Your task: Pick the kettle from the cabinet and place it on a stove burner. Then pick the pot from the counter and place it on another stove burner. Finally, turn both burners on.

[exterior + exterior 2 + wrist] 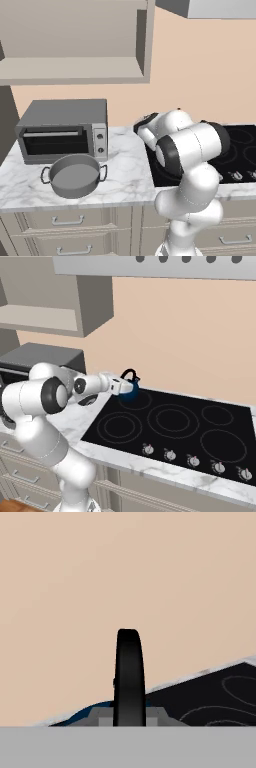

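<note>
One kettle [131, 390] on rear-left stove burner [136, 400] | claw [121, 387] pinching its handle | pot [74, 175] on counter [125, 175]

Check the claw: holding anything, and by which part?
The claw looks closed on the blue kettle, over the cooktop's back left burner. It seems to grip the black arched handle, near its base.

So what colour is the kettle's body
Dark blue, under a black arched handle. The kettle shows best in the right base view.
</note>
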